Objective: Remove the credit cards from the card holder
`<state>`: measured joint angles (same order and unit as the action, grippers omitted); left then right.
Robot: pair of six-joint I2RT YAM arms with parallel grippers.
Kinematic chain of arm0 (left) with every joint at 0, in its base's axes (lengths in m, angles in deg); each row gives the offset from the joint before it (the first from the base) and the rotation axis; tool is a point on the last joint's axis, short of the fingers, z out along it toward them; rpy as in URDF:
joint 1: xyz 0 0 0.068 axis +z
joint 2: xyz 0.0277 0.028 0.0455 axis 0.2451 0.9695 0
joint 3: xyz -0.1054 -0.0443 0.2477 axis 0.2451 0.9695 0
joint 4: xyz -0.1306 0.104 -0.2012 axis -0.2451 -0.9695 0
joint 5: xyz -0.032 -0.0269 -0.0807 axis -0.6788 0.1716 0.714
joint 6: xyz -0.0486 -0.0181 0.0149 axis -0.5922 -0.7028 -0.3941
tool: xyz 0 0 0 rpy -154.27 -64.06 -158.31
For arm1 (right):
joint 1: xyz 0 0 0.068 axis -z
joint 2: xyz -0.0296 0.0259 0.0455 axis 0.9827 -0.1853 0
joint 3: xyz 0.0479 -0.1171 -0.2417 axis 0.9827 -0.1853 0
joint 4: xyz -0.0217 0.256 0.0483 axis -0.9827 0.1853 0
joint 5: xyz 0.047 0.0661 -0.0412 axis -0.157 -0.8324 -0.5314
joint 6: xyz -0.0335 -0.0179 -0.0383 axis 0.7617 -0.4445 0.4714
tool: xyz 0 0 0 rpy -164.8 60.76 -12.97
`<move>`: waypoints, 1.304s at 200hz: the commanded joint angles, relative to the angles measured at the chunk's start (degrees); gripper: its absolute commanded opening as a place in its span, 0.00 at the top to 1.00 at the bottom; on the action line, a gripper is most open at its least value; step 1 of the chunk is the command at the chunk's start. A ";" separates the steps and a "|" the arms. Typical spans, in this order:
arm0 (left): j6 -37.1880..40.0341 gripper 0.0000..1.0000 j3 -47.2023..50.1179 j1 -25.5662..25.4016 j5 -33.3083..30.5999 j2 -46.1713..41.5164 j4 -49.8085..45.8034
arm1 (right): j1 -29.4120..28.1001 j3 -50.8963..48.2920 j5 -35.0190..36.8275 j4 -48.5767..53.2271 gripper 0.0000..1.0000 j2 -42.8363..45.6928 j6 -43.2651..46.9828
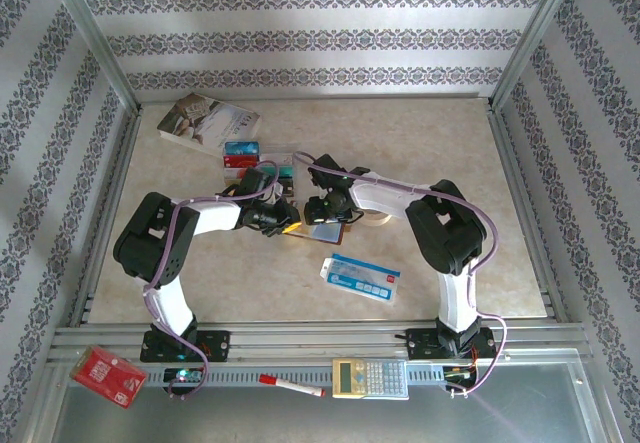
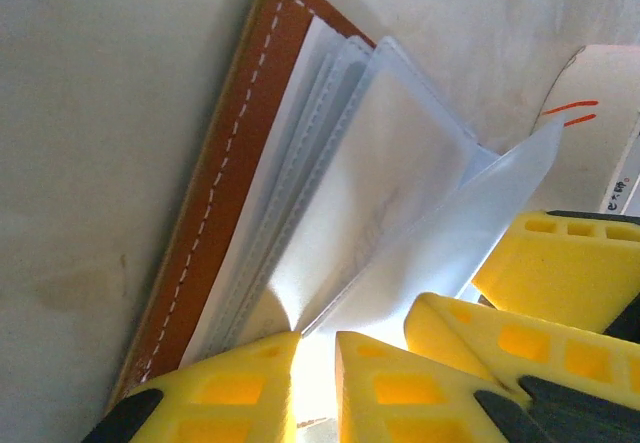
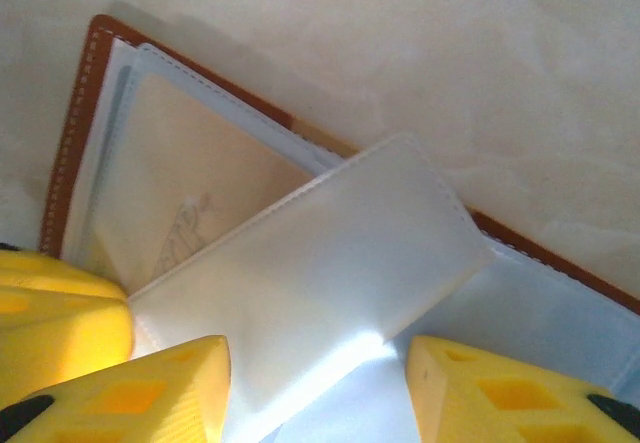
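As the card holder (image 1: 326, 230) lies open, credit cards (image 1: 243, 154) lie just behind.

Reddish-brown leather card holder (image 1: 326, 230) at mid-counter (image 1: 430, 133), between left tool (image 2: 318, 338) and right tool (image 3: 315, 343); small plastic credit cards (image 1: 242, 153) behind it; paperback book (image 1: 208, 123) behind those, far left; blue-and-white flat packet (image 1: 361, 279) in front.

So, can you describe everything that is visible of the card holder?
The card holder is a small booklet of reddish-brown leather with white stitching and rounded corners. It lies open, cover down, on the beige table. Its cloudy clear plastic sleeves fan upward; a lifted sleeve stands away from the rest. The left fingers are slightly apart at the sleeves; the right fingers stand apart on either side of the lifted sleeve.
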<state>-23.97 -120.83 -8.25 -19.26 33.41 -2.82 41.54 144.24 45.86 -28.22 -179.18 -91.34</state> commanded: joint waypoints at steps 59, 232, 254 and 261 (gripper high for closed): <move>0.55 0.80 -0.42 -0.50 -0.61 1.64 0.21 | 5.96 -6.12 -16.05 -12.72 0.47 10.61 -6.89; 1.67 0.80 0.87 -0.50 -0.10 1.15 0.93 | -1.22 18.38 20.64 15.26 0.19 -9.15 -4.95; 1.66 0.78 0.83 -0.55 -0.19 0.97 0.86 | -1.35 18.46 20.87 15.90 0.20 -9.30 -4.86; 1.74 0.78 0.78 -0.50 -0.27 0.81 0.69 | -1.33 18.13 20.74 16.02 0.19 -9.03 -4.70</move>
<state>-23.47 -120.83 -8.27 -18.25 34.02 -0.85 40.80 160.89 63.57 -15.30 -187.97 -96.67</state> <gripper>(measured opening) 0.216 0.804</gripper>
